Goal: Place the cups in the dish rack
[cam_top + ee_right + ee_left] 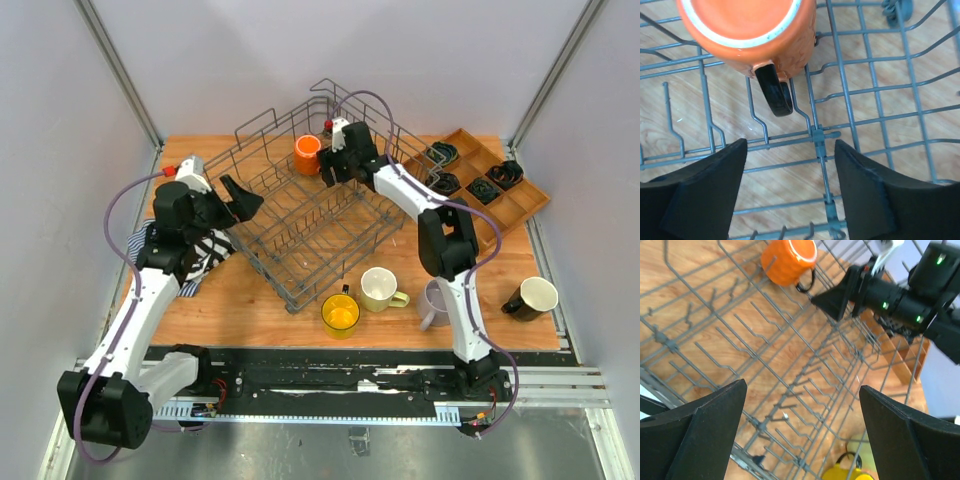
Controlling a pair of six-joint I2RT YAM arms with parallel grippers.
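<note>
Both arm bases sit at the bottom of the top view, bolted along the near edge of the table [250, 300]. Just beyond them four cups stand in a loose row near that edge: the yellow mug [340, 314], the cream mug [380, 288], the lavender mug [432, 302] half hidden behind the right arm, and the black mug [530, 297] close to the right edge. All four are mouth up. The dish rack [290, 297] lies diagonally, one corner pointing at the yellow mug. The orange mug [307, 155] sits inside it near the far raised side. The wooden tray [500, 205] lies beside the rack on the right, and a striped cloth [205, 255] lies at its left corner.

From the left wrist, the left gripper [802, 435] hangs over the rack's left side with its jaws spread wide on nothing. Rows of tines run from it across to the orange mug.

From the right wrist, the right gripper [790, 190] hovers low over the wire floor, jaws parted and empty. The orange mug is just ahead and untouched. Its flat, pale-ringed bottom faces the camera, so its long axis runs roughly upright. Its black handle [774, 92] points back toward the gap between the fingers [695, 195].
</note>
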